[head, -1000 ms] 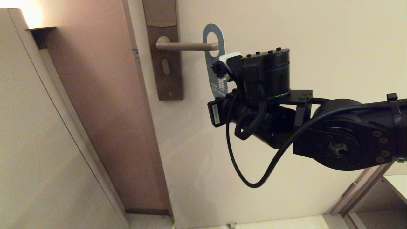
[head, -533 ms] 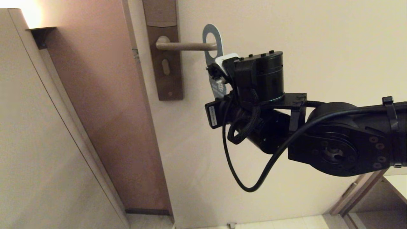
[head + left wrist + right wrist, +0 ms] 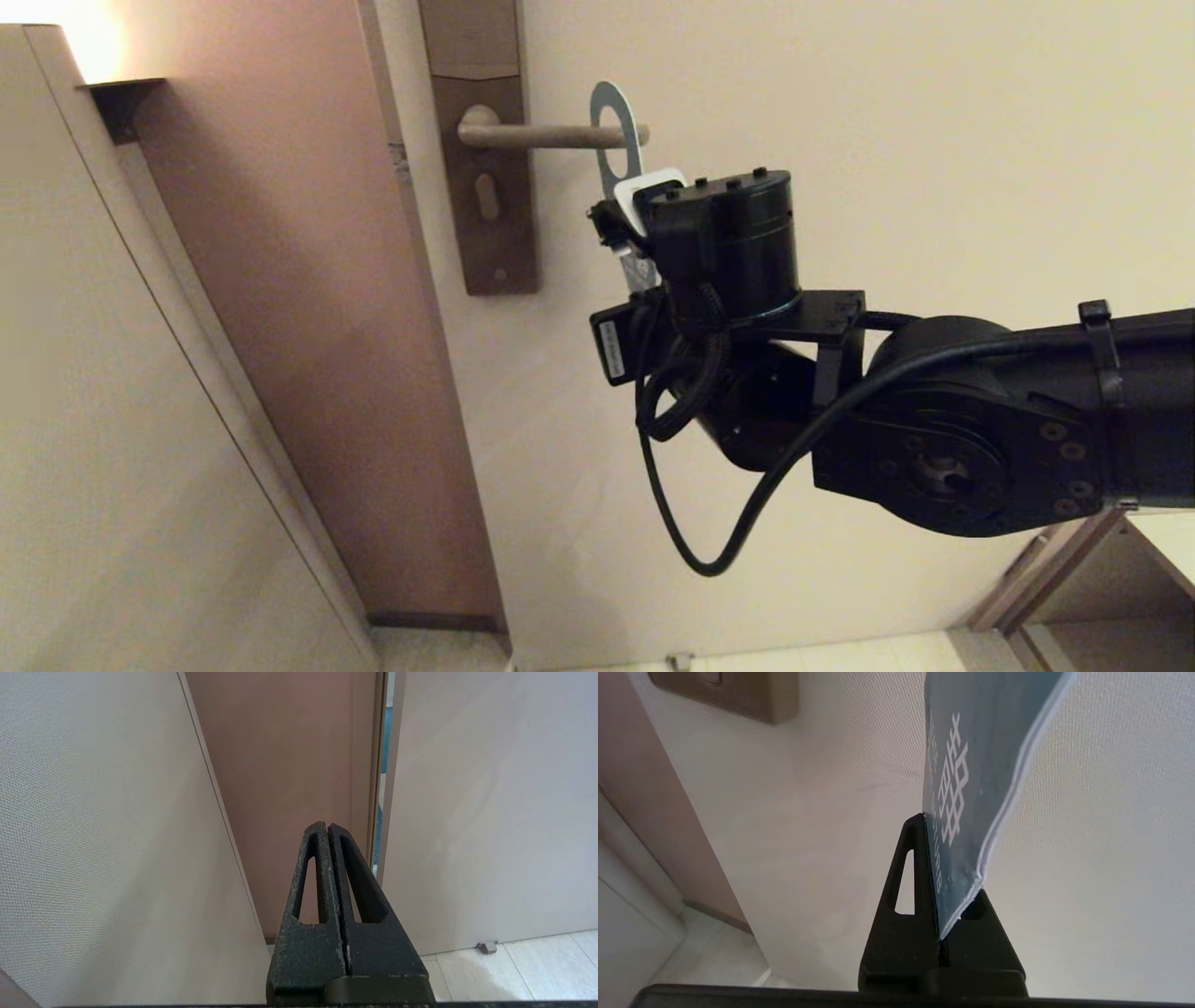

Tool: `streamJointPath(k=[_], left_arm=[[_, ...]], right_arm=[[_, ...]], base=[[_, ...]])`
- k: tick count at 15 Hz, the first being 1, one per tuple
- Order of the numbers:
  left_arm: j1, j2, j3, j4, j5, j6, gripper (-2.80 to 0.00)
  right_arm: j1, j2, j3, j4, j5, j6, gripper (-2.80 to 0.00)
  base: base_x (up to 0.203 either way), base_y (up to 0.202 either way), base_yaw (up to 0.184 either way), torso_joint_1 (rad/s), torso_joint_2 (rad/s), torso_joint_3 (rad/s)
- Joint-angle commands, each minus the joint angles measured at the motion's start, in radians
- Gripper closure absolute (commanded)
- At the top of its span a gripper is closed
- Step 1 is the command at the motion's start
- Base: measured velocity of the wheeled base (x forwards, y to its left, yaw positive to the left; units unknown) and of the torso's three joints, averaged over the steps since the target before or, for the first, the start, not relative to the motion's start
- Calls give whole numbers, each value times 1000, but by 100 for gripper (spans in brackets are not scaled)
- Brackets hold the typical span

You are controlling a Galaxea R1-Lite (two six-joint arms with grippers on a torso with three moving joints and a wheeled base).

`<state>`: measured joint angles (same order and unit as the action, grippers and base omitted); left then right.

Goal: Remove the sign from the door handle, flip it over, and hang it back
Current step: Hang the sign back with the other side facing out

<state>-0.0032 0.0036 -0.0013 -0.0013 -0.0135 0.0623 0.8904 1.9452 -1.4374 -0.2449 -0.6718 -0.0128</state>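
Observation:
The sign (image 3: pixel 607 112) shows its blue face, seen nearly edge-on, with its oval hole threaded over the end of the door handle (image 3: pixel 532 136). The handle's rounded tip pokes just past the ring. My right gripper (image 3: pixel 624 233) is shut on the sign's lower part, just below the handle's end. In the right wrist view the blue card (image 3: pixel 971 765) with white lettering is clamped in that gripper (image 3: pixel 933 826). My left gripper (image 3: pixel 327 826) is shut and empty, low down and facing the door's edge; it is out of the head view.
The handle sits on a tall brown lock plate (image 3: pixel 490 233) with a keyhole (image 3: pixel 485 196) below it, on a cream door (image 3: pixel 887 93). A brown door frame (image 3: pixel 308 280) and a beige wall (image 3: pixel 93 420) lie to the left. Pale floor tiles (image 3: pixel 514 966) lie below.
My right gripper has moved left with the sign, sliding its hole further onto the handle's end. The sign has turned more edge-on. The wrist sits lower in the head view.

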Motion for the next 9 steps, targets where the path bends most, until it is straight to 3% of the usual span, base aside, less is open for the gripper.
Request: streamJointPath(k=[1, 9], left_arm=[[0, -1, 1, 0, 0, 1, 0], [0, -1, 0, 0, 0, 1, 0]], right_arm=[[7, 31, -28, -3, -12, -1, 0], [53, 148, -184, -5, -61, -21, 0]], base=[[0, 0, 0, 0, 0, 0], [0, 0, 0, 0, 0, 0]])
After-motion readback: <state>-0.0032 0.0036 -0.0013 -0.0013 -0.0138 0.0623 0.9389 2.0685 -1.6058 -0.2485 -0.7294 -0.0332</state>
